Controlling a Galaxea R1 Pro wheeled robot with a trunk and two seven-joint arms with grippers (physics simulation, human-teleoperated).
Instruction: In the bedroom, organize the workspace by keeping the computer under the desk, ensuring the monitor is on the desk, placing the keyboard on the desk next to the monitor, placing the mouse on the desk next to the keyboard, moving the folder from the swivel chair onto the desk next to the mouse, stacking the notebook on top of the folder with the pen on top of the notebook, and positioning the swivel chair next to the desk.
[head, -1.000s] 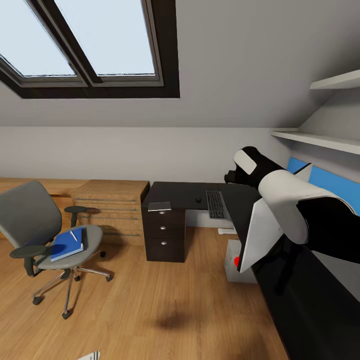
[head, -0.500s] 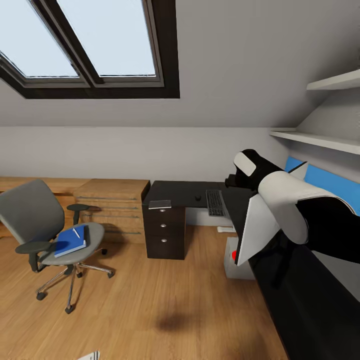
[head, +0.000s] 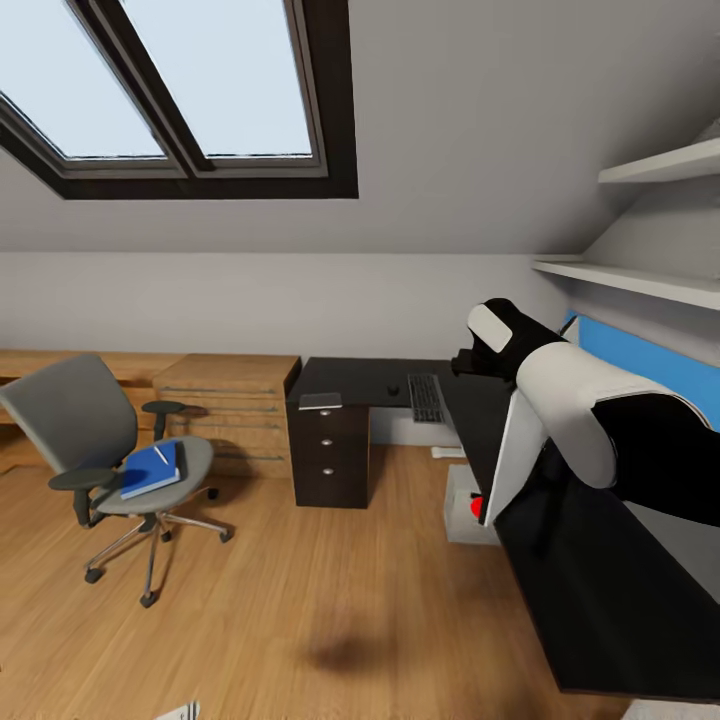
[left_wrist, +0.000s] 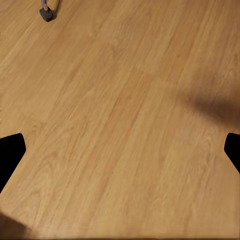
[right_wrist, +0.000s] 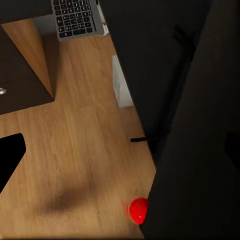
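Note:
The grey swivel chair (head: 75, 420) stands on the wood floor at left, well apart from the black desk (head: 360, 380). A blue folder (head: 150, 472) lies on its seat with a thin white pen (head: 160, 454) on top. On the desk are the keyboard (head: 427, 397), a tiny black mouse (head: 393, 389) beside it, and a flat grey notebook (head: 320, 401) at the corner above the drawers. The monitor's white back (head: 512, 450) rises at the desk's edge, under my right arm. The white-grey computer (head: 462, 505) sits beneath the desk. My right gripper (head: 463, 358) (right_wrist: 120, 155) hovers open beside the monitor. My left gripper (left_wrist: 120, 150) is open over bare floor.
A light wood drawer unit (head: 228, 400) stands between chair and desk. White shelves (head: 640, 280) hang on the right wall above a blue panel (head: 650, 360). Open floor (head: 300, 580) lies between chair and desk. A chair castor (left_wrist: 47, 13) shows in the left wrist view.
The whole picture has shifted, so the camera has moved: the chair and desk look a little farther off and the desk's near edge now shows. Both arms hold the same pose.

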